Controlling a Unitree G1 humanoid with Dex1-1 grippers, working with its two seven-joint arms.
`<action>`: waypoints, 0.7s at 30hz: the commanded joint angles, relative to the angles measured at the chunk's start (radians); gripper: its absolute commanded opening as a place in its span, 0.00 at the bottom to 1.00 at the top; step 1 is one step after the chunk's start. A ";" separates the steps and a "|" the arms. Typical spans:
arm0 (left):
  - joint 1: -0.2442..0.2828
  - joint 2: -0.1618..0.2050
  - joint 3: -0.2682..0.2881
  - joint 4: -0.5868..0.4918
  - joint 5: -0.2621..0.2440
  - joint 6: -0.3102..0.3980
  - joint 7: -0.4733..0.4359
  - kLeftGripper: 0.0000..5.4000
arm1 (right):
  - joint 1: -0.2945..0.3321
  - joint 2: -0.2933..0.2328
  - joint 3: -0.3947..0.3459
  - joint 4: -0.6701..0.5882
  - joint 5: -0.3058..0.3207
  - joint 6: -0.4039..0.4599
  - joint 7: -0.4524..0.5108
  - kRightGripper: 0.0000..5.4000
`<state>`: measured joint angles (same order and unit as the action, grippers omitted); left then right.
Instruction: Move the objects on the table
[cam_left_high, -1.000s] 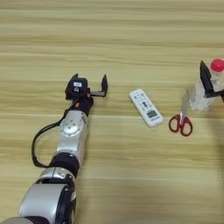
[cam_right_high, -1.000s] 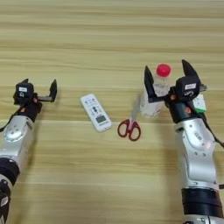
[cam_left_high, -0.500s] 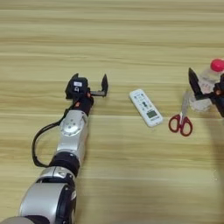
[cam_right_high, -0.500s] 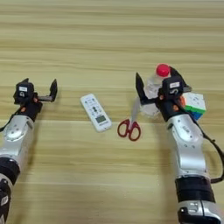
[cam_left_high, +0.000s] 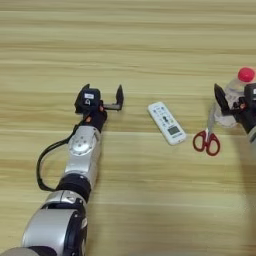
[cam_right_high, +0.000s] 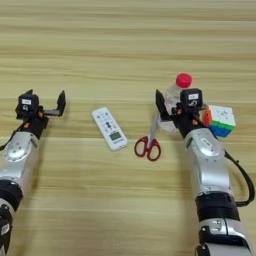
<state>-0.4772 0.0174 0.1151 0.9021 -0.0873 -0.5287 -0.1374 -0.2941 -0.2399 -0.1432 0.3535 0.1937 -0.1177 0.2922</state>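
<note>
My left gripper rests open at the left of the table, holding nothing. A white remote control lies to its right. Red-handled scissors lie further right, blades pointing away from me. Behind them stands the clear bottle with its red cap. My right gripper is open at the bottle's front; one black finger stands at the bottle's left side and the other is hidden behind the gripper body. The multicoloured cube sits just right of that wrist. The black pen is out of view.
My right forearm runs from the bottom edge up to the bottle, close to the cube. Wide bare wood lies across the back of the table and between the two arms in front.
My right gripper has turned and swung left and down around the bottle, uncovering the cube on its right. The left arm, remote and scissors have not moved.
</note>
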 joint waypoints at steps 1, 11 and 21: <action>-0.010 0.002 -0.001 0.002 0.006 -0.003 0.004 1.00 | -0.014 0.008 0.012 -0.015 -0.004 0.025 0.005 0.68; -0.013 0.000 -0.002 0.007 0.007 -0.003 0.007 1.00 | -0.034 0.007 0.018 -0.157 -0.006 0.039 -0.012 0.61; -0.012 -0.001 -0.004 0.006 0.008 -0.003 0.007 1.00 | -0.066 0.042 0.061 -0.211 -0.014 0.064 -0.015 0.61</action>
<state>-0.4773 0.0161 0.1141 0.9026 -0.0869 -0.5291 -0.1355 -0.3153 -0.2097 -0.0958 0.1695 0.1841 -0.0572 0.2732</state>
